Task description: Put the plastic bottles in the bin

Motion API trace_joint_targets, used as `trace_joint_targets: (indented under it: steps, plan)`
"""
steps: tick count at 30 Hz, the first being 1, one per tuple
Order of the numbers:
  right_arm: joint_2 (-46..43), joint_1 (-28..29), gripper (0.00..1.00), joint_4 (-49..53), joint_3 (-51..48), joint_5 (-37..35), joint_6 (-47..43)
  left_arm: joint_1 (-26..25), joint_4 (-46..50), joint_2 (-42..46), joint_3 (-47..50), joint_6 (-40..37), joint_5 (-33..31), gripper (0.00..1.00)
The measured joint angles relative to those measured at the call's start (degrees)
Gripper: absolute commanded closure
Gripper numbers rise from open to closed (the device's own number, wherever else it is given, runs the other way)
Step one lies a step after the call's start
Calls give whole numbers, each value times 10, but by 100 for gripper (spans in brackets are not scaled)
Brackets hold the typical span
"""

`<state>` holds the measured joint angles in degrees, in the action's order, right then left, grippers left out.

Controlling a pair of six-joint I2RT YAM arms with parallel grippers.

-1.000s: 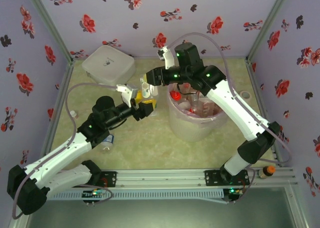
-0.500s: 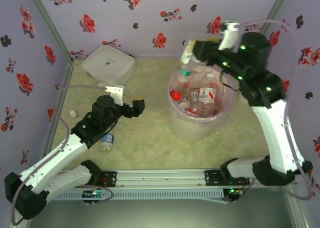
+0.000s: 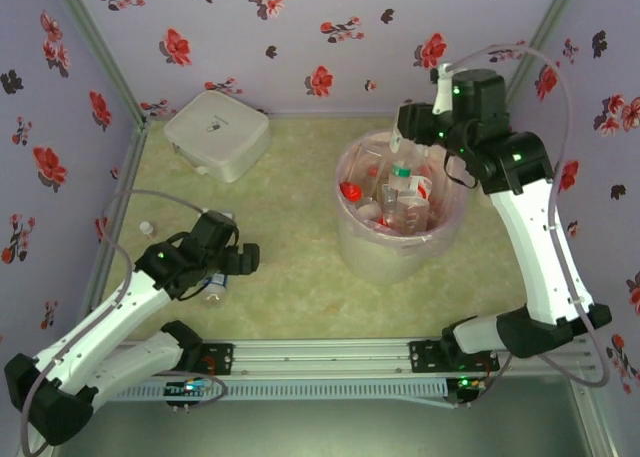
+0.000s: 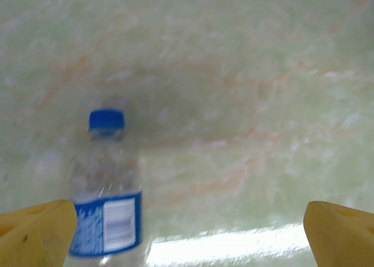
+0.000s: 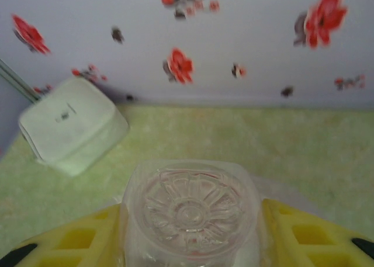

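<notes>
One blue-capped bottle (image 4: 108, 197): lying on table below released left pincer (image 4: 187, 232);
right pincer (image 5: 190, 223): clenched on clear bottle (image 5: 190, 205);
bin (image 3: 352, 245): filled with several bottles (image 3: 402, 205)

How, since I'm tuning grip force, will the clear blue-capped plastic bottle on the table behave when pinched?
The clear blue-capped plastic bottle looks empty, so it is probably light and easily knocked away. It seems to lie on its side on the smooth pale-green table, so it may roll. Its see-through wall might dent under the open left pincer.

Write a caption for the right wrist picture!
Right gripper grips a clear bottle, its base facing the camera; a white box sits by the flowered wall.
</notes>
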<state>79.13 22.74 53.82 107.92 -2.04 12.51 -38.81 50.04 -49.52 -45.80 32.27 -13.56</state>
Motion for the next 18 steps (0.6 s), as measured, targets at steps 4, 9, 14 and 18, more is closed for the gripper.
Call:
trace_joint_targets:
  steps: [4, 9, 14, 18]
  plan:
    - [4, -4, 90, 22, -36, 3, 29, 1, 44, 7, 13, 37, -5, 0]
    - [5, -14, 88, 7, -98, 25, 83, 1, 57, 8, 37, 82, -21, 0]
    - [12, -19, 86, -37, -159, 42, 127, 1, 51, 26, 82, 127, -28, 0]
    - [10, -21, 78, -64, -186, 47, 136, 1, 46, 43, 96, 153, -35, 0]
